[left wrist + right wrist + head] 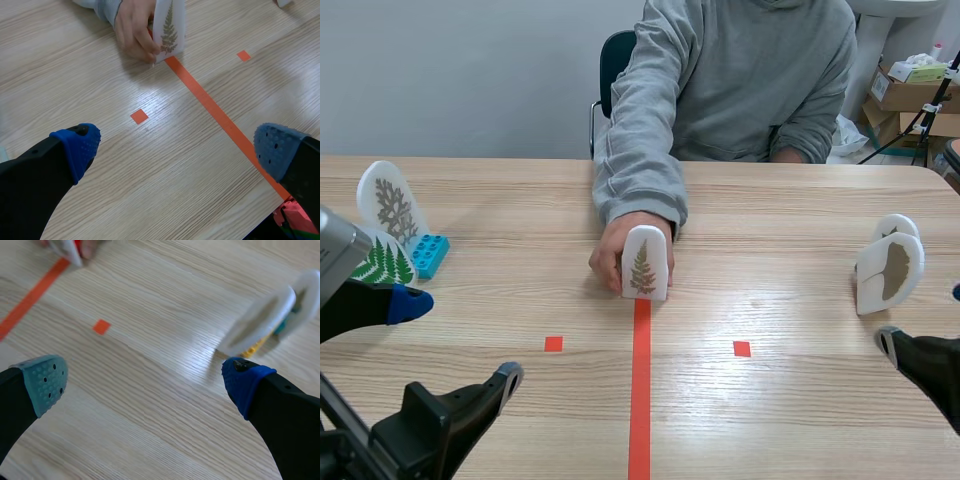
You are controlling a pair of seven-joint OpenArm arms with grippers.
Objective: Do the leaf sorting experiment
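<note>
A person's hand (612, 250) holds a white card with a brown fern leaf (645, 262) upright at the far end of the orange tape line. In the left wrist view this card (169, 30) stands well ahead of my open left gripper (177, 150), with the hand (132, 30) beside it. Two white cards stand at the left, one with a grey-brown leaf (390, 205) and one with a green fern (385, 262). At the right stands a white card with a brown leaf (892, 270), seen at a slant ahead of my open right gripper (146, 381) as card (262, 322). Both grippers (460, 340) (923, 318) hold nothing.
A blue brick (430, 255) props the left cards. The person in a grey sweater (740, 70) sits across the table, with a forearm resting over its far middle. Cardboard boxes (910, 95) stand behind at the right. Small orange tape squares flank the line.
</note>
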